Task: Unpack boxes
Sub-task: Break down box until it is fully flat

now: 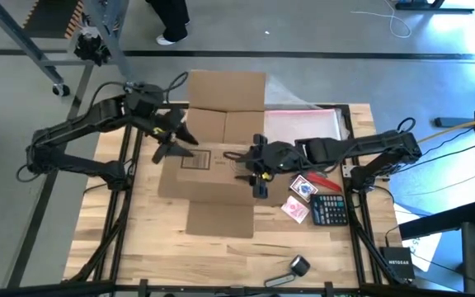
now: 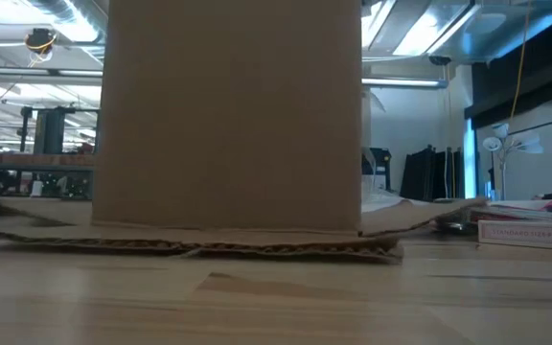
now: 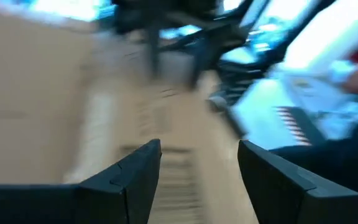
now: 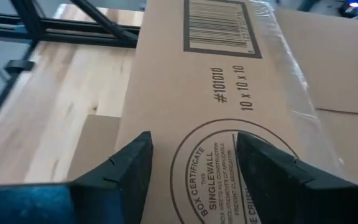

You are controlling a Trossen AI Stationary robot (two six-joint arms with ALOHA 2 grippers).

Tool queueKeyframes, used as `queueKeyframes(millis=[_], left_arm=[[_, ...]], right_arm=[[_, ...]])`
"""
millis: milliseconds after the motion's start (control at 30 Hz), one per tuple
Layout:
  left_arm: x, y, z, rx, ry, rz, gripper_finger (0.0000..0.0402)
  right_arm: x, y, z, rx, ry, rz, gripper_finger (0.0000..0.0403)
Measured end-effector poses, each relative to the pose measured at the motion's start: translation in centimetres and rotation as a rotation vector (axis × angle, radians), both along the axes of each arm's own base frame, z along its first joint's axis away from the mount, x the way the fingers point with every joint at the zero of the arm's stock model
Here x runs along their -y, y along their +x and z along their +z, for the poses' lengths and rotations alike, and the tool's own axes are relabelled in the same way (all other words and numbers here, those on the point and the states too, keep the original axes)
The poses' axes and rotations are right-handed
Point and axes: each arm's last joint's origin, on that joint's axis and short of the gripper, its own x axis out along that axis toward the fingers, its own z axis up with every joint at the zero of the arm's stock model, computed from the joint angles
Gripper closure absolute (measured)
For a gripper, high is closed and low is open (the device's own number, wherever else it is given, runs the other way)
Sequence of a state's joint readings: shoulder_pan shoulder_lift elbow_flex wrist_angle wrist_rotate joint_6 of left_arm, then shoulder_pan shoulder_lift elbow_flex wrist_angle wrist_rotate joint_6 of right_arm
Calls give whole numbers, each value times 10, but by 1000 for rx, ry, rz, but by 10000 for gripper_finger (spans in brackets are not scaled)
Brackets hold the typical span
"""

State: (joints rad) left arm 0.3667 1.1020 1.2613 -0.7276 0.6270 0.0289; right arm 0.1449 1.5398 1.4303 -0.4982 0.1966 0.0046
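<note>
The brown cardboard box (image 1: 213,180) stands in the middle of the table and fills the low view (image 2: 228,115). Its far flap (image 1: 225,89) stands open, and its near flap (image 1: 219,219) lies flat on the wood. My left gripper (image 1: 174,142) is open over the box's left part, above the cardboard (image 3: 42,93). My right gripper (image 1: 258,175) is open over the box's right part. Its fingers (image 4: 194,162) stand above a top panel printed with a barcode (image 4: 219,28) and a round box-certificate stamp (image 4: 216,180).
A clear pouch with a pink edge (image 1: 303,124) lies right of the box at the far side. A card pack (image 1: 304,188), a pink packet (image 1: 295,210) and a calculator (image 1: 330,210) lie near right. A small grey tool (image 1: 297,266) sits by the near edge.
</note>
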Motion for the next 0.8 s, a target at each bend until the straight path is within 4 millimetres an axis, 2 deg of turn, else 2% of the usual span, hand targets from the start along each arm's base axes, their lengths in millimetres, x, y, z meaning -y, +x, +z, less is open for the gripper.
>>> queueKeyframes(millis=[167,300,467,667,800], left_arm=[[9,4,6,76,-71,-140,192],[13,6,8,84,-73,-150,192],[7,1,10,77,18,27,192],[-5,-14,25,98,171,304,192],[-13,-17,18,39,237,375,192]], right_arm=[[3,0,0,-1,-46,-66,178],[3,0,-1,-2,-56,-73,178],[3,0,-1,-4,-57,-69,178],[2,1,0,13,-54,-59,178],[2,2,0,20,-49,-54,178]])
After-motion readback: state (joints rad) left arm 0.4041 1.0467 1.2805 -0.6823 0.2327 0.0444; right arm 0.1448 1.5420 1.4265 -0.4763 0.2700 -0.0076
